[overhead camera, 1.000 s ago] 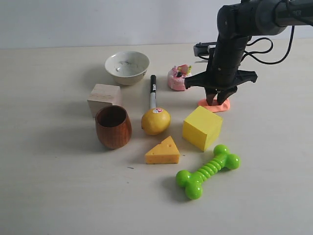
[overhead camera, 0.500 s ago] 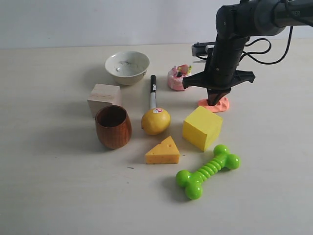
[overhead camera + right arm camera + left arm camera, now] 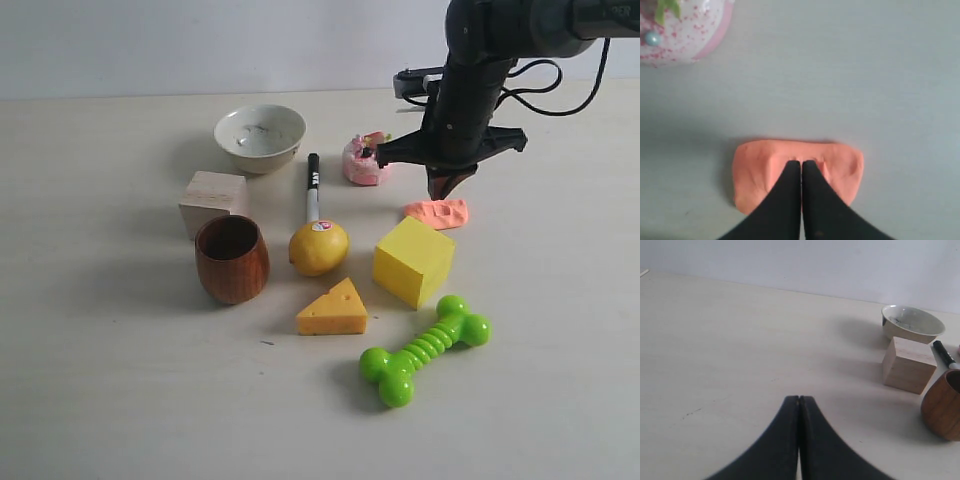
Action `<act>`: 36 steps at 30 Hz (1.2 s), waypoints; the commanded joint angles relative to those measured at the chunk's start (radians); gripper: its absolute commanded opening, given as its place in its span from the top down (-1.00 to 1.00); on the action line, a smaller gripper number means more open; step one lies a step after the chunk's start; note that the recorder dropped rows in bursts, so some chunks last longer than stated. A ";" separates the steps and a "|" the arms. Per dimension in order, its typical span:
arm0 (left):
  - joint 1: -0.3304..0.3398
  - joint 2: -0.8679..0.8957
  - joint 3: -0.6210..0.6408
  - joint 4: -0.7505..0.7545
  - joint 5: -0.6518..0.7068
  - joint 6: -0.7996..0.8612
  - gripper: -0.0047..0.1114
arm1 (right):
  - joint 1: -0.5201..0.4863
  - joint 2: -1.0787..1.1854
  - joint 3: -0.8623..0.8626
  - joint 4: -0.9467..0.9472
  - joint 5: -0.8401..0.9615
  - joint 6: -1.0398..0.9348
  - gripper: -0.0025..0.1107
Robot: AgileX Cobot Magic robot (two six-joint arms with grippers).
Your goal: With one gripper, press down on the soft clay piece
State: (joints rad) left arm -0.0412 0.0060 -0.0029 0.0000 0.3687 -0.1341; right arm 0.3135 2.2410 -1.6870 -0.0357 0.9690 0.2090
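Observation:
The soft clay piece [image 3: 437, 212] is a flat salmon-orange slab lying on the table between the pink cake toy [image 3: 364, 160] and the yellow cube [image 3: 412, 261]. My right gripper [image 3: 444, 190] hangs just above it, fingers shut and pointing down with nothing held. In the right wrist view the shut right gripper [image 3: 801, 163] sits over the middle of the clay [image 3: 752, 172], which shows a dent around the tips. My left gripper [image 3: 799, 398] is shut and empty over bare table; it does not appear in the exterior view.
A white bowl [image 3: 260, 136], wooden block [image 3: 212, 202], brown wooden cup [image 3: 232, 259], black marker [image 3: 312, 186], lemon [image 3: 319, 247], cheese wedge [image 3: 333, 309] and green bone toy [image 3: 425, 349] stand left of and in front of the clay.
The right gripper's fingertips were down on the clay, slightly apart, then closed together. Now the gripper has lifted off it, leaving the whole slab showing.

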 commanded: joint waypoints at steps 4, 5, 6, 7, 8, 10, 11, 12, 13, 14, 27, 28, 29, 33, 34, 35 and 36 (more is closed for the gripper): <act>0.002 -0.006 0.003 -0.010 -0.004 0.001 0.92 | 0.001 -0.212 0.171 -0.004 -0.171 0.016 0.96; 0.002 -0.006 0.003 -0.010 -0.004 0.001 0.92 | 0.001 -0.257 0.226 0.026 -0.213 -0.005 0.96; 0.002 -0.006 0.003 -0.010 -0.004 0.001 0.92 | 0.001 -0.294 0.273 0.048 -0.257 -0.017 0.96; 0.002 -0.006 0.003 -0.010 -0.004 0.001 0.92 | 0.001 -0.344 0.336 0.064 -0.304 -0.025 0.96; 0.002 -0.006 0.003 -0.010 -0.004 0.001 0.92 | 0.001 -0.395 0.400 0.074 -0.354 -0.027 0.96; 0.002 -0.006 0.003 -0.010 -0.004 0.001 0.92 | 0.001 -0.507 0.510 0.100 -0.442 -0.033 0.96; 0.002 -0.006 0.003 -0.010 -0.004 0.001 0.92 | 0.001 -0.622 0.610 0.166 -0.519 -0.051 0.96; 0.002 -0.006 0.003 -0.010 -0.004 0.001 0.92 | 0.001 -0.666 0.648 0.195 -0.539 -0.081 0.96; 0.002 -0.006 0.003 -0.010 -0.004 0.001 0.92 | 0.001 -0.720 0.676 0.236 -0.549 -0.117 0.96; 0.002 -0.006 0.003 -0.010 -0.004 0.001 0.92 | 0.001 -0.771 0.698 0.280 -0.549 -0.158 0.96; 0.002 -0.006 0.003 -0.010 -0.004 0.001 0.92 | 0.001 -1.261 0.733 0.310 -0.391 -0.232 0.96; 0.002 -0.006 0.003 -0.010 -0.004 0.001 0.92 | 0.001 -1.268 0.733 0.288 -0.384 -0.234 0.96; 0.002 -0.006 0.003 -0.010 -0.004 0.001 0.92 | 0.001 -1.274 0.733 0.263 -0.371 -0.234 0.96; 0.002 -0.006 0.003 -0.010 -0.004 0.001 0.92 | -0.004 -1.303 0.734 0.184 -0.334 -0.234 0.96; 0.002 -0.006 0.003 -0.010 -0.004 0.001 0.92 | -0.013 -1.313 0.737 0.175 -0.327 -0.234 0.96; 0.002 -0.006 0.003 -0.010 -0.004 0.001 0.92 | -0.032 -1.328 0.744 0.175 -0.327 -0.234 0.96; 0.002 -0.006 0.003 -0.010 -0.004 0.001 0.92 | -0.057 -1.346 0.756 0.180 -0.327 -0.234 0.96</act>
State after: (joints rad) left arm -0.0412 0.0060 -0.0029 0.0000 0.3687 -0.1341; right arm 0.2951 0.9343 -0.9513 0.1685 0.6343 -0.0148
